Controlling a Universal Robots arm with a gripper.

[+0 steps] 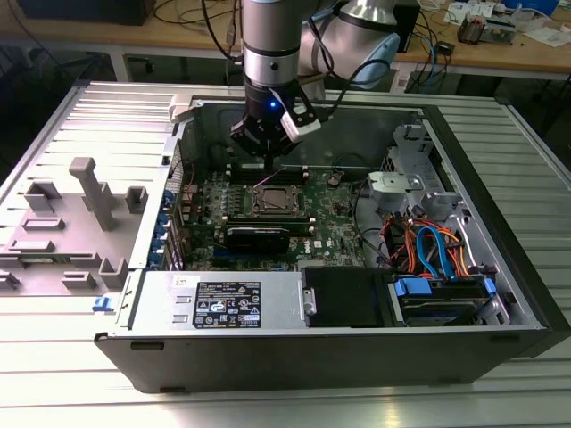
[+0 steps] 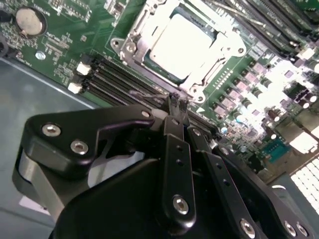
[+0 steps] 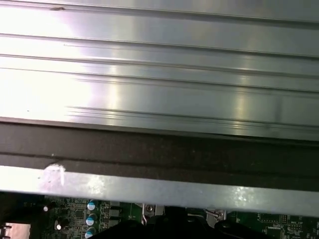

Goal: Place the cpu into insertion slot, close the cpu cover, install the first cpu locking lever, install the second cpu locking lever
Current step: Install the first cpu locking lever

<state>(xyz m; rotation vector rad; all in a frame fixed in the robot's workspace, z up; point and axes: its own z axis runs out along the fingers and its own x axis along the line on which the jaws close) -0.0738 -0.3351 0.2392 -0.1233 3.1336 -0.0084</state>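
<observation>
The cpu (image 2: 187, 42) has a pale silver-grey top, ringed by the silvery cpu cover (image 2: 141, 31). The motherboard (image 2: 65, 45) is green, speckled with small white parts, its memory slots (image 2: 114, 82) black. The gripper (image 2: 176, 102) is matte black with silver screw heads. The surface (image 3: 159, 74) is ribbed silver; the cables (image 1: 434, 250) are orange and blue.

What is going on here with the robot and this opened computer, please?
A robot arm has its tool down inside the opened computer case, at the processor socket. The silvery chip sits in the socket, the metal cover flat around it. The tool's tips are pinched together at a thin wire lever beside the socket.
</observation>
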